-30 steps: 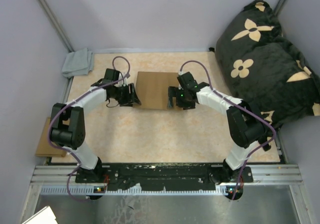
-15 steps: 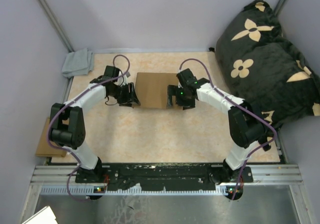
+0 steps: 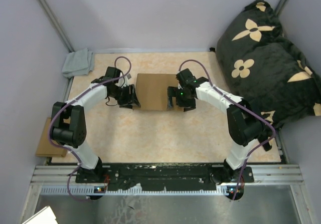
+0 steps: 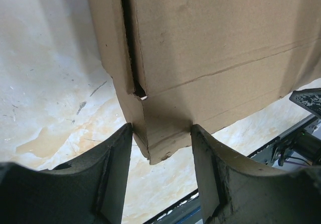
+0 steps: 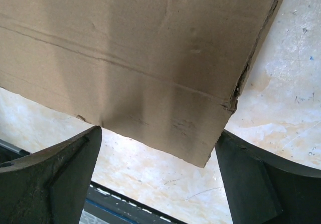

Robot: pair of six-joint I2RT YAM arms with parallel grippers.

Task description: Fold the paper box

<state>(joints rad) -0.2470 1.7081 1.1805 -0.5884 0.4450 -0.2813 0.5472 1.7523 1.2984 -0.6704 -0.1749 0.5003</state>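
Cardboard mid-counter [image 3: 150, 134]: the paper box [image 3: 153, 89] lies flat between both arms. The left hand [image 4: 161, 129] pinches its near-left corner (snug on both sides), and the right hand [image 5: 159, 132] gapes wide around the near-right corner.

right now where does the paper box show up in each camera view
top external: the paper box lies flat mid-table, toward the far side, between the left gripper and right gripper.
left wrist: it fills the upper right; one corner pokes down between the fingers.
right wrist: it fills the top; a corner points down between the fingers.
shared landmark: the beige marbled tabletop under the box in all three.
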